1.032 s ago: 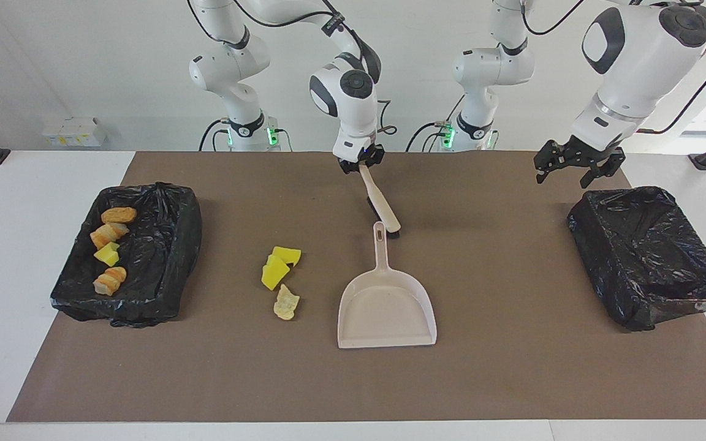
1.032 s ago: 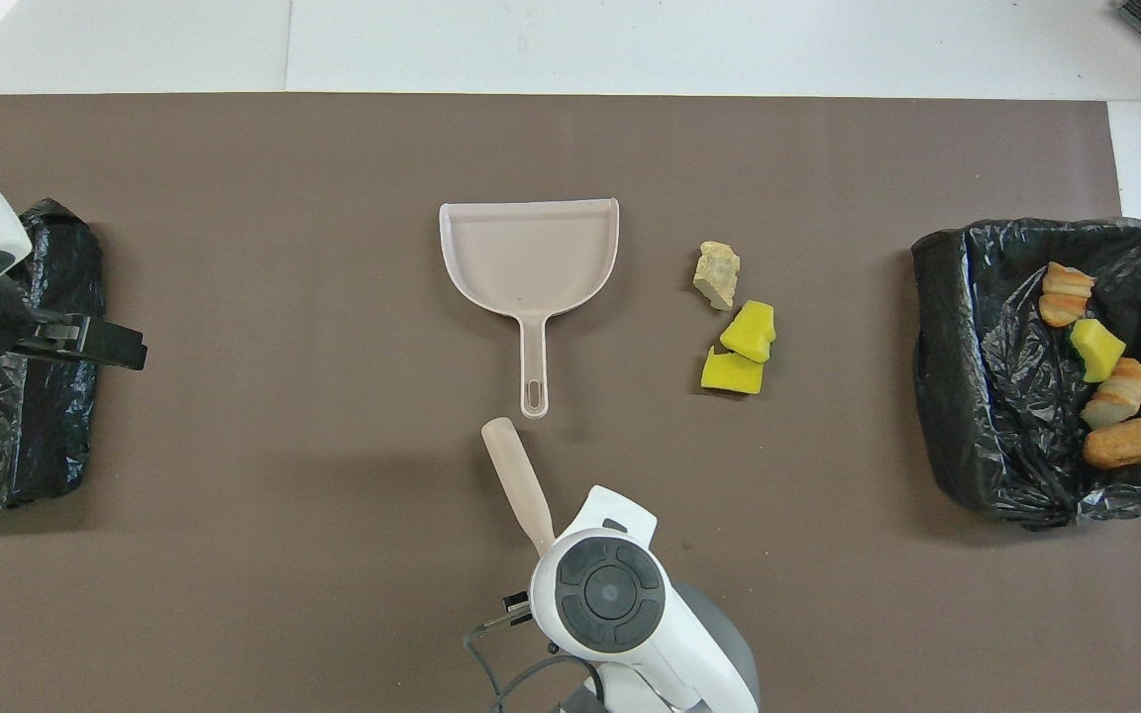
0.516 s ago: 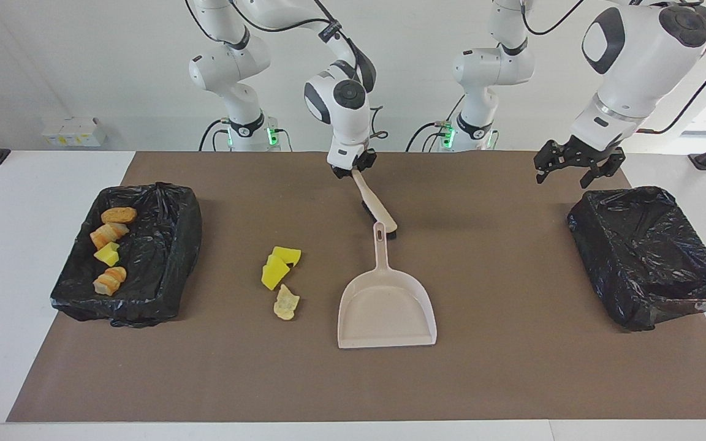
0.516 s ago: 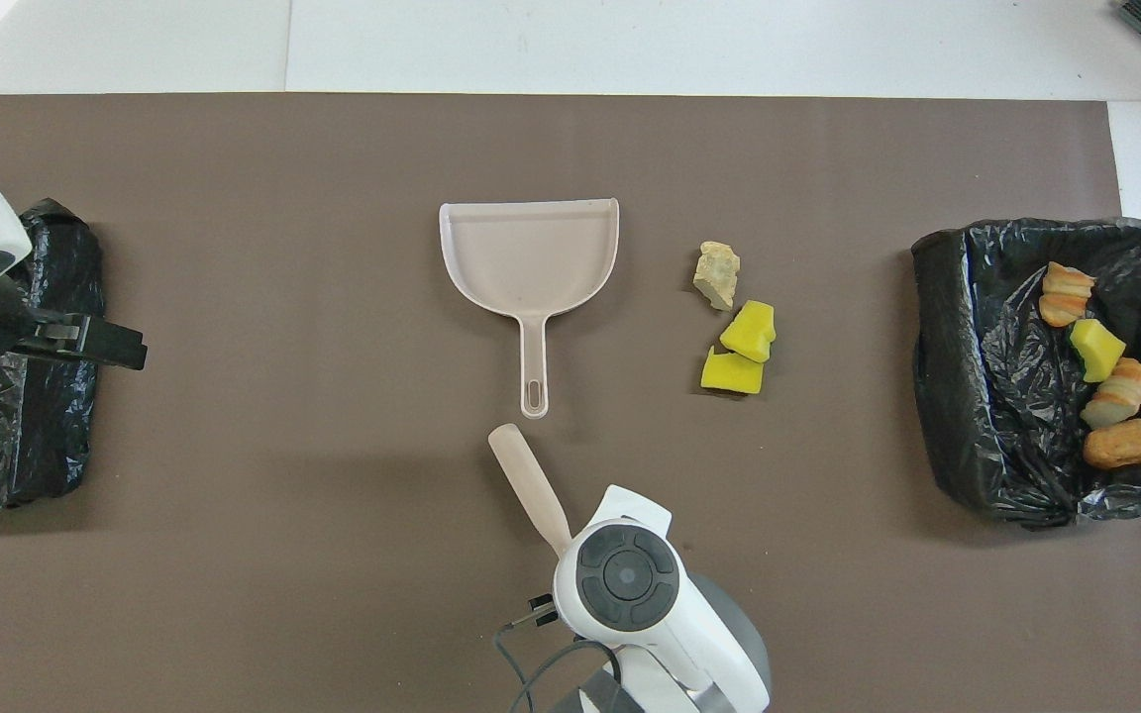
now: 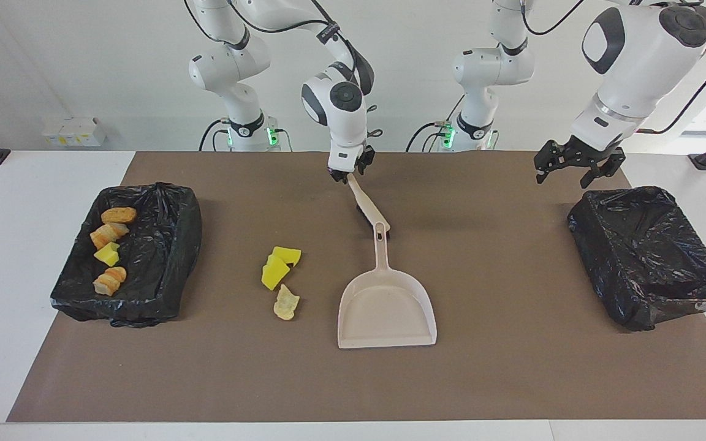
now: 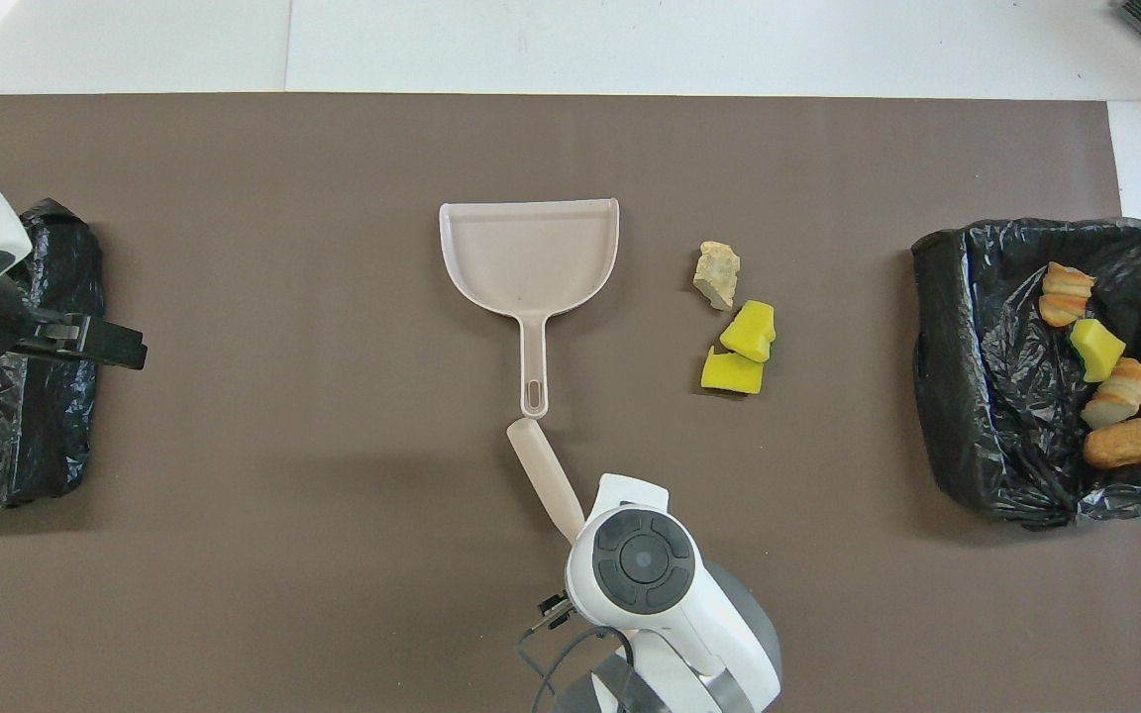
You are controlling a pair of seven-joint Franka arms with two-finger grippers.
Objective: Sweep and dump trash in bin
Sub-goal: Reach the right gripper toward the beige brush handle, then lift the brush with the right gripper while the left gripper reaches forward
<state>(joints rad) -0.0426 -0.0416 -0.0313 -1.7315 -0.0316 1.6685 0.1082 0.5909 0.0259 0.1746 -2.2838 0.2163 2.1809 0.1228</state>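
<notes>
Reading the overhead view as a clock face centred on the beige dustpan [image 6: 529,257], the loose trash lies at about three o'clock on the brown mat [image 6: 234,555]: a pale chip [image 6: 716,274], with two yellow sponge blocks [image 6: 749,332] touching each other just beside it at roughly four o'clock. Further out along three o'clock, at the right arm's end of the table, a black-lined bin [image 6: 937,297] holds bread rolls [image 6: 1121,444] and a green-backed sponge [image 6: 1095,347]. At six o'clock, just off the tip of the dustpan's handle, lies the beige brush [image 6: 546,475], bristles down on the mat and its handle slanting up toward the robots. The right gripper [image 5: 348,174] is at the upper end of that handle; whether it clasps the handle or has let go cannot be told. At nine o'clock the left gripper [image 5: 576,165] hangs released, holding nothing, over the rim of a second black-lined bin [image 5: 647,257].
</notes>
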